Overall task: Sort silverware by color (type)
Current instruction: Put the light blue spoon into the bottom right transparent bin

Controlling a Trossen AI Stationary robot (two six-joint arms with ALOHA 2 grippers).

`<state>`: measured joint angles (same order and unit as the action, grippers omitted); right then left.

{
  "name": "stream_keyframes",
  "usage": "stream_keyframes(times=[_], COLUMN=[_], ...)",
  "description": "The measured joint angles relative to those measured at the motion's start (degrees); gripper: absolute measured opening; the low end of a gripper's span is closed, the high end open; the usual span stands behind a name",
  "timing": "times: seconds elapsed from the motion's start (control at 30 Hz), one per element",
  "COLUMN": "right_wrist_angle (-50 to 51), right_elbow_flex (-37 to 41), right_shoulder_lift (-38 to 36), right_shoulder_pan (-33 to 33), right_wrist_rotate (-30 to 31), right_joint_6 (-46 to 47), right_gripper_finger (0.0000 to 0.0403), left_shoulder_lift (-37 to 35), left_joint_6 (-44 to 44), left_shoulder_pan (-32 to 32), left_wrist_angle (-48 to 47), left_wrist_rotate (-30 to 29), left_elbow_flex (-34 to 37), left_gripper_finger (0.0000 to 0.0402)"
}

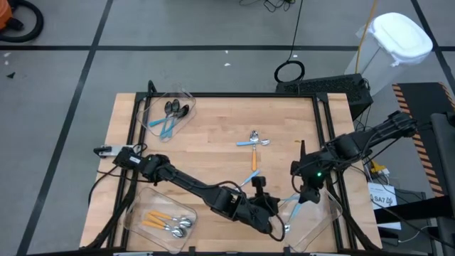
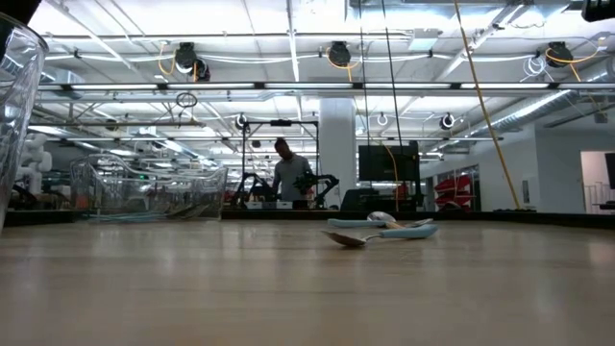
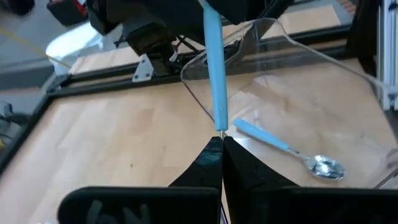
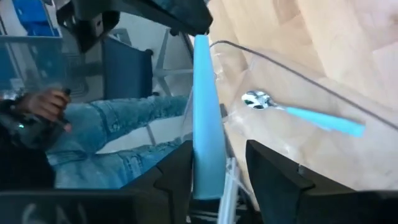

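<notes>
The left hand [image 3: 221,144] is pinched shut on the metal neck of a spoon with a light-blue handle [image 3: 214,68], held roughly level at the rim of a clear bin [image 1: 313,220] at the desk's near right corner; the right hand [image 4: 224,168] stands at the same handle with its fingers apart, the blue bar between them; whether they press it I cannot tell. Inside that bin lies a silver-bowled spoon with a light-blue handle [image 3: 292,150]; mid-desk [image 1: 213,142], two more blue-handled spoons [image 1: 254,141] lie, one of them crossed with an orange-handled one [image 1: 254,161]; the far left bin [image 1: 169,110] holds black-bowled blue spoons; the near left bin [image 1: 160,220] holds silver-bowled orange ones.
</notes>
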<state>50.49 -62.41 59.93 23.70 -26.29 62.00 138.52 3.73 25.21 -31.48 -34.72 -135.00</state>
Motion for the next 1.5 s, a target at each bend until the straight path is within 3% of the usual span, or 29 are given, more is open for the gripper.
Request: stream_keyframes(times=[0.4, 0.63, 0.87, 1.07, 1.33, 1.5], right_wrist_angle=[7.85, 9.59, 9.27, 7.07, 6.72, 4.39], right_elbow_flex=[-0.02, -0.02, -0.02, -0.02, -0.02, -0.02], right_shoulder_lift=[-5.75, -8.30, -10.62, -12.90, -13.43, -13.43], right_shoulder_pan=[0.03, 0.42, 0.73, 3.64, 8.99, 13.64], right_wrist_rotate=[10.78, 16.01, 15.61, 16.05, 16.41, 22.17], right_joint_6=[-10.12, -19.16, -28.12, -32.98, -37.56, -37.63], right_gripper_finger=[0.0150, 0.0195, 0.0229, 0.0228, 0.0209, 0.0193], left_shoulder_lift=[-0.01, -0.07, -0.09, -0.13, -0.13, -0.13], left_joint_6=[19.42, 28.59, 37.28, 46.18, 65.49, 70.86], left_shoulder_pan=[-0.46, -0.47, -0.92, -1.15, -1.42, -1.46], left_wrist_angle=[0.22, 0.88, 5.43, 5.68, 5.90, 10.49], left_wrist_rotate=[-0.01, 0.78, 7.08, 11.46, 11.59, 14.05], left_elbow_flex=[0.00, 0.00, 0.00, 0.00, 0.00, 0.01], left_gripper_finger=[0.0002, 0.0002, 0.0002, 0.0002, 0.0003, 0.0003])
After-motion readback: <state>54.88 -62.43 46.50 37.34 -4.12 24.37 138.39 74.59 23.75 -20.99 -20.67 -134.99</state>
